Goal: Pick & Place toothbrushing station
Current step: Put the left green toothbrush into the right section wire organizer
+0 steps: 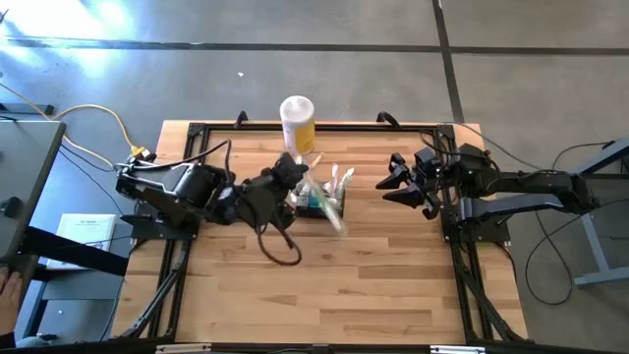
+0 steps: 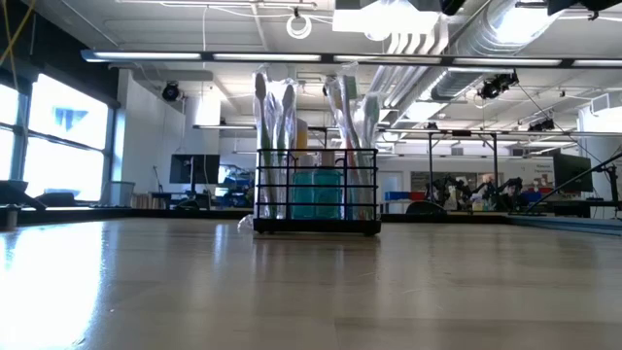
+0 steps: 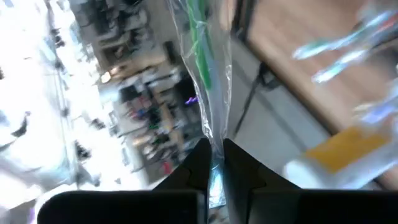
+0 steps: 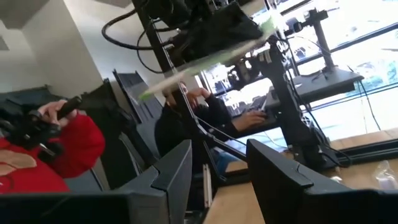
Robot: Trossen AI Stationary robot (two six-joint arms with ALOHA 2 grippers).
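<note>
The toothbrushing station, a small black wire-mesh basket (image 2: pixel 316 199), stands on the table's middle (image 1: pixel 324 202) with several wrapped toothbrushes upright in it and a teal item (image 2: pixel 316 192) inside. My left gripper (image 1: pixel 295 185) is just left of the basket, shut on a clear-wrapped green toothbrush (image 3: pixel 202 74), which also shows raised in the air in the right wrist view (image 4: pixel 205 65). To the basket's right my right gripper (image 1: pixel 398 184) hovers open, with nothing between its fingers (image 4: pixel 217 163). My left gripper pinches the wrapped toothbrush between its two fingers (image 3: pixel 200 163), at one end of the clear wrapper (image 3: pixel 215 163). The rest of the toothbrush juts out beyond the fingertips. It is lifted clear of the table and the basket, slanting in the air.
A tall yellow-and-white canister (image 1: pixel 298 121) stands behind the basket near the far edge. A black frame (image 1: pixel 197 130) runs round the tabletop. A loose cable loop (image 1: pixel 280 251) hangs from the left arm. People sit beyond the table (image 4: pixel 62 143).
</note>
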